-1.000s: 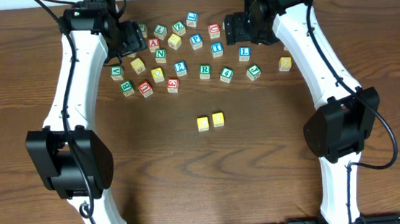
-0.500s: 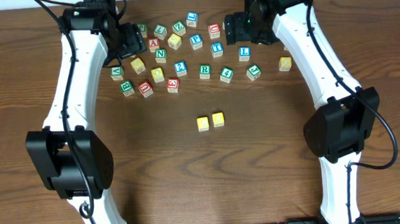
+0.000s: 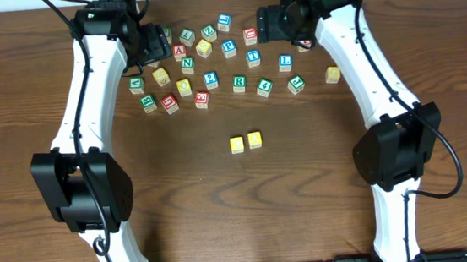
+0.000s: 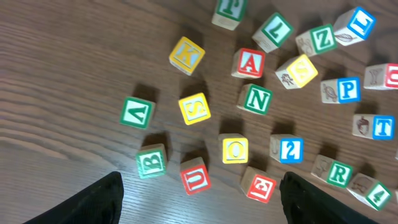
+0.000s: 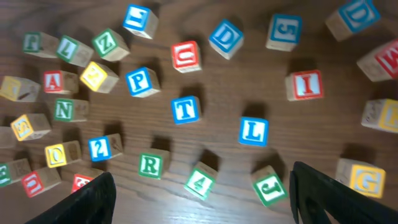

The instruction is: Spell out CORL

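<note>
A small yellow-topped wooden cube (image 3: 235,144) and its yellow-topped twin (image 3: 255,139) sit side by side, touching or nearly so, in the middle of the dark brown wooden table (image 3: 307,192). They are well apart from the scatter of letter cubes farther back. Their top letters are too small to read from overhead.

The white-faced wooden cube with a green R (image 3: 239,82) lies on the near fringe of that scatter. It sits between a blue 2 cube (image 3: 210,79) and a green 4 cube (image 3: 264,86), touching neither. The white-faced wooden cube with a blue L (image 3: 285,61) stands just behind and to the right. In the right wrist view it has bare wood on every side, with a blue T cube (image 5: 186,109) and a green J cube (image 5: 268,184) as its nearest neighbours.

The left gripper (image 4: 199,193) hangs over the left part of the scatter with its fingers spread wide and nothing between them. The right gripper (image 5: 200,186) hangs over the right part, also spread and empty.

A broad band of bare wood separates the scatter from the yellow pair, and more lies to the right of the pair. The table's far edge runs close behind the back row of cubes.
</note>
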Action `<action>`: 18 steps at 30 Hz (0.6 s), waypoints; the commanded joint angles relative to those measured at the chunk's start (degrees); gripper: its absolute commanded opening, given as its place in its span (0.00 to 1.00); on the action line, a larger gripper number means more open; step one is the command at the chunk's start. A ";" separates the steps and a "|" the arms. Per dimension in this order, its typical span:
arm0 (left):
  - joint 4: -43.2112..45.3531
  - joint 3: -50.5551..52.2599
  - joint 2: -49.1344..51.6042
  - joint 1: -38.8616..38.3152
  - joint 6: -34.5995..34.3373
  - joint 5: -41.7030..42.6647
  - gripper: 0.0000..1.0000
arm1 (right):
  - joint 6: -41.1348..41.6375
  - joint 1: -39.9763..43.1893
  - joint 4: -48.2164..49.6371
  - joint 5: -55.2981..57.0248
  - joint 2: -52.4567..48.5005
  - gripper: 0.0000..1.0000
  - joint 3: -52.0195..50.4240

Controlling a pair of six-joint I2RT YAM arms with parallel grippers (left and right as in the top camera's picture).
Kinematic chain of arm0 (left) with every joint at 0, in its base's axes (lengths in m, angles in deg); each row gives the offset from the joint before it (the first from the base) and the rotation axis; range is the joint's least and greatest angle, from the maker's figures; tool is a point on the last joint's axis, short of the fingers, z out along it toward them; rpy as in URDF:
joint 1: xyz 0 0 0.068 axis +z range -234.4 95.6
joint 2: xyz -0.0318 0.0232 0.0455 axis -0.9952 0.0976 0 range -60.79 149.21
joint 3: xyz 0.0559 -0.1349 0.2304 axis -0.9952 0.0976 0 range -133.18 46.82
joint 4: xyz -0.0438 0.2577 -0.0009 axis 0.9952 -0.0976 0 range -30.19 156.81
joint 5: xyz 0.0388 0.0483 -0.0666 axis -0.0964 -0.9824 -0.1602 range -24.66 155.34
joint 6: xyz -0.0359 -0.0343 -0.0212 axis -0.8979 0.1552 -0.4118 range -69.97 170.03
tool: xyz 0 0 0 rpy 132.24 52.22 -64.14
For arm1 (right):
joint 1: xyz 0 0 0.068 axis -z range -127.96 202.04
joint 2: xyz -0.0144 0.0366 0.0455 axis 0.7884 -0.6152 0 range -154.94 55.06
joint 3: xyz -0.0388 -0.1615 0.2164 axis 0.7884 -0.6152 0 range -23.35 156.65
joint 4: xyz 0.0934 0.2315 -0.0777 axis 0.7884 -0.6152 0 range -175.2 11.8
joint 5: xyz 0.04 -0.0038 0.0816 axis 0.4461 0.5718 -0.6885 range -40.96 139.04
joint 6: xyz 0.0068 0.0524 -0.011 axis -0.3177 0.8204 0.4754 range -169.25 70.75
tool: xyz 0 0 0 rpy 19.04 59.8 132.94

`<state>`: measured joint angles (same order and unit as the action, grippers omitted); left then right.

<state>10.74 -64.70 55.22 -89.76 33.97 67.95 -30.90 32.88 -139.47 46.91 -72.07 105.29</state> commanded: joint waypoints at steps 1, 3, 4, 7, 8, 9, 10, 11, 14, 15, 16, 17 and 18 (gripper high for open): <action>0.04 -2.05 -0.07 -0.07 1.01 -4.17 0.80 | -0.66 -1.64 1.03 0.07 -1.86 0.85 0.90; 0.02 -2.05 -0.07 -0.07 1.03 -4.96 0.79 | -0.63 -2.12 1.42 0.07 -2.45 0.85 0.90; 0.02 -2.05 -0.07 -0.04 1.03 -5.18 0.79 | -0.63 -2.27 1.49 0.07 -2.64 0.85 0.90; 0.00 -2.05 -0.07 0.31 1.03 -5.25 0.80 | -0.63 -2.75 1.49 0.00 -3.56 0.85 0.90; 0.00 -2.05 -0.07 0.57 1.03 -5.25 0.79 | -0.61 -2.99 1.44 -0.22 -3.76 0.85 0.90; 0.00 -2.05 -0.07 0.81 1.03 -5.25 0.80 | -0.61 -3.13 1.44 -0.63 -3.80 0.85 0.90; 0.02 -2.05 -0.07 1.18 1.03 -5.25 0.80 | -0.61 -3.37 1.46 -1.38 -3.93 0.85 0.90; 0.02 -2.05 -0.07 1.62 1.03 -5.25 0.79 | -0.59 -3.52 1.44 -1.64 -4.02 0.85 0.90; -0.42 -2.05 -0.07 3.45 1.03 -5.25 0.79 | -0.46 -4.48 1.27 -1.90 -4.26 0.83 0.90; -0.66 -2.05 -0.07 4.00 1.03 -5.25 0.80 | 0.13 -4.74 1.11 -1.88 -4.44 0.82 0.90; -0.94 -2.05 -0.07 4.61 1.03 -5.25 0.80 | 0.57 -5.03 1.09 -1.88 -4.66 0.80 0.90; -1.36 -2.05 -0.07 5.38 1.03 -5.25 0.80 | 1.42 -5.38 1.05 -1.88 -4.96 0.79 0.90; -1.57 -2.05 -0.07 5.90 1.03 -5.25 0.79 | 1.99 -5.64 1.03 -1.88 -5.20 0.77 0.90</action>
<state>9.91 -64.70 55.22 -85.89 34.00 63.67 -30.53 28.62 -138.34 45.73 -76.16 105.29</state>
